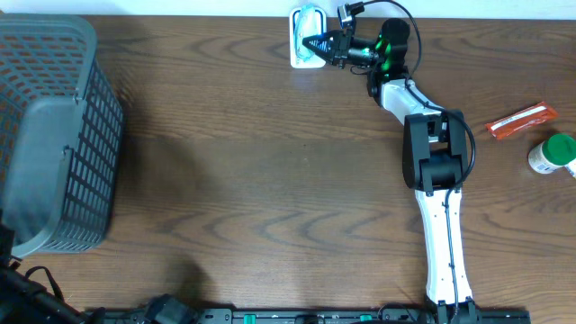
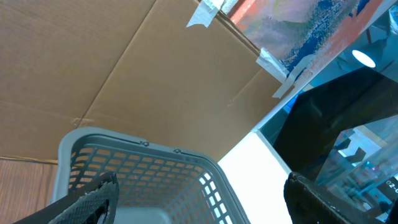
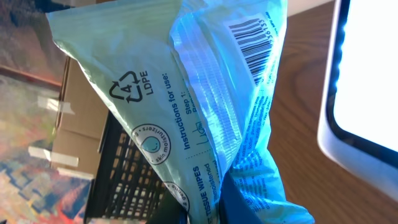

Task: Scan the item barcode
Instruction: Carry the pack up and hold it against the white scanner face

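- The wipes pack (image 3: pixel 186 106) is held by the right gripper (image 1: pixel 328 42), whose jaws are closed on the pack's lower end; the rest of the soft pack stands out beyond the fingers.
- In the overhead view the pack is seen at the far edge of the table, just beside and partly over a white device (image 1: pixel 304 36), which is judged to be the scanner.
- The pack's long axis runs from the grip straight outward, and the barcode (image 3: pixel 254 38) is printed near the far end, away from the fingers.
- In the right wrist view the barcode is turned towards the camera, while the scanner's lit face lies off to one side of the pack, near but not facing the code.
- The coming move is therefore judged to turn on rotation: the printed face is to be swung round to the lit window.
- The left gripper (image 2: pixel 202 196) is spread wide with nothing between its fingers, above the basket (image 2: pixel 155 168), well apart from the scanner; the right arm is much the nearer.
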You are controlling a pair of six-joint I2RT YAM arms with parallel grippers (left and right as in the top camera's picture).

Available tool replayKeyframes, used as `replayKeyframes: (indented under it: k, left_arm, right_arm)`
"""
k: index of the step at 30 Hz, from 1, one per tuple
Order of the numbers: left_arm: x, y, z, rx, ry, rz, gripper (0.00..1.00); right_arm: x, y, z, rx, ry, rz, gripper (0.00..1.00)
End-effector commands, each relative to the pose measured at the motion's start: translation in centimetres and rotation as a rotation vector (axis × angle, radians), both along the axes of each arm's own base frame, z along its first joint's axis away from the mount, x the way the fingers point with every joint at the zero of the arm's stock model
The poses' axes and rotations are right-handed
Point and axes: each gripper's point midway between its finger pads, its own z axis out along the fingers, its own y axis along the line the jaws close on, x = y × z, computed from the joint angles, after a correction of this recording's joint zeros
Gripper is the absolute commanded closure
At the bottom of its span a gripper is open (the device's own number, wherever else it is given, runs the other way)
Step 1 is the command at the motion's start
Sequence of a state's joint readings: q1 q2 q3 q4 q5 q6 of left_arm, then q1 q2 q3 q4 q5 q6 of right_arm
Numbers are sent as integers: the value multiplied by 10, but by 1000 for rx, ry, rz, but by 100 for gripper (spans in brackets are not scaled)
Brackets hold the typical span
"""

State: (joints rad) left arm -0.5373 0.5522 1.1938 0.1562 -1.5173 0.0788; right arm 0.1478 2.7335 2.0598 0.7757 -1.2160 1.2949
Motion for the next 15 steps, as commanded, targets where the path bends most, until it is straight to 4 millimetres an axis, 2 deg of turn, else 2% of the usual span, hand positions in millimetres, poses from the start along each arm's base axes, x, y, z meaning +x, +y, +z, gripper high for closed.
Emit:
replayKeyframes:
  k: [1,7,12,15]
  left_arm:
    - [-9,5,-6,-30,16,43,15]
    - [-9,5,-6,-30,16,43,15]
    - [-9,5,-6,-30,16,43,15]
    - [-9,5,-6,-30,16,43,15]
  right_arm:
    - [9,-1,7,1,-51,-50,99]
    - [17,-1,-5,-18,4,-93,99]
    - [15,7,-7,-14,50,-85,99]
    - [16,9,-24,-19,218,-101,99]
